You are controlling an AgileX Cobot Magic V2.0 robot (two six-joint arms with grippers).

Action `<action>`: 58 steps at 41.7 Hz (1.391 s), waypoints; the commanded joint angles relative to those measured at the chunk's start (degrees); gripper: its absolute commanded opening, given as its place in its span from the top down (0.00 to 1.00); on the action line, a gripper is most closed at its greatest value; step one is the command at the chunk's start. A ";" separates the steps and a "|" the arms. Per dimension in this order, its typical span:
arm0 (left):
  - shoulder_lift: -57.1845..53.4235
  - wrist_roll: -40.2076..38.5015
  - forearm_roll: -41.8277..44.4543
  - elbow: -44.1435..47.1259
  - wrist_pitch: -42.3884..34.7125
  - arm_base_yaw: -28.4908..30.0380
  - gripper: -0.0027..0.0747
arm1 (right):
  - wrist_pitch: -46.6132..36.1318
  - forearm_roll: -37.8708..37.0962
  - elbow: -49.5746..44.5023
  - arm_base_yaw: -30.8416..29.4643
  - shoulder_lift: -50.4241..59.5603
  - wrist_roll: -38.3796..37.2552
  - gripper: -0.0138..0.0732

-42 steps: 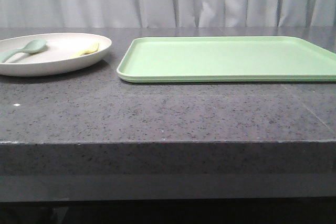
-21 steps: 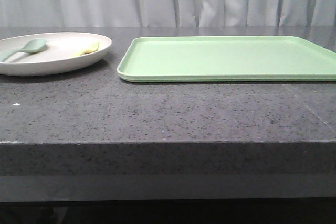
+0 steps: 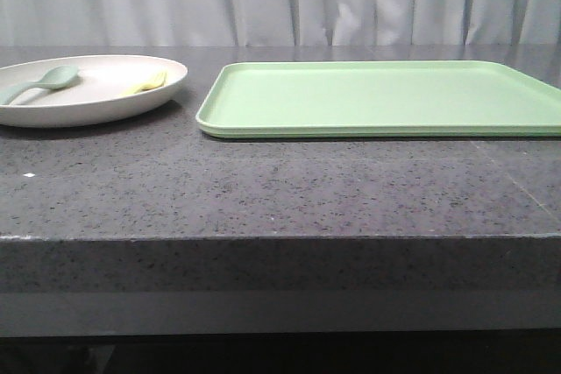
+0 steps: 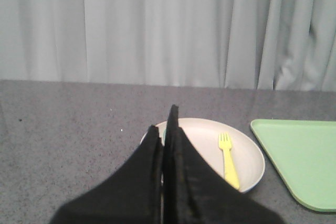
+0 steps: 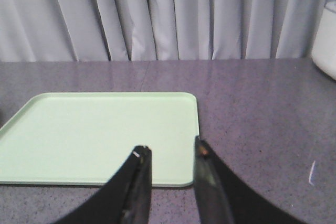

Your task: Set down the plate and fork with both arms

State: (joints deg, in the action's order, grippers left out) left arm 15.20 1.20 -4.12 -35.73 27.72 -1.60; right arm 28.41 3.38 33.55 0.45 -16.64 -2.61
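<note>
The off-white plate (image 3: 96, 102) sits on the dark counter at the far left. The pale-yellow fork (image 3: 145, 83) lies on its right side and a green-grey spoon (image 3: 39, 83) on its left. Neither gripper shows in the front view. In the left wrist view my left gripper (image 4: 164, 123) is shut and empty, held back from the plate (image 4: 249, 153). Its fingers hide the plate's left part, and the fork (image 4: 228, 158) lies beside them. In the right wrist view my right gripper (image 5: 170, 150) is open and empty over the near right corner of the tray (image 5: 100, 135).
The flat light-green tray (image 3: 377, 98) lies right of the plate, with a narrow gap between them. It also shows in the left wrist view (image 4: 299, 156). A white object (image 5: 326, 40) stands at the counter's far right. Grey curtains hang behind the counter.
</note>
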 commanded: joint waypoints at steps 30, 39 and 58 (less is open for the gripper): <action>10.43 -0.33 -0.67 -1.44 -3.56 -0.05 0.99 | -4.90 -0.36 1.98 -0.06 -4.85 0.51 0.57; 10.43 -0.33 -0.67 -1.44 -3.67 -0.05 0.99 | -5.00 -0.36 1.98 -0.06 -4.85 0.51 0.57; 10.43 -0.33 2.13 -1.44 -4.74 -0.05 0.29 | -4.52 -4.42 1.98 -0.16 -4.85 0.51 0.26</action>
State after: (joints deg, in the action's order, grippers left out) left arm 24.78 1.20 -2.41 -35.63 28.05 -1.60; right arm 28.23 1.37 33.68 0.45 -20.64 -2.48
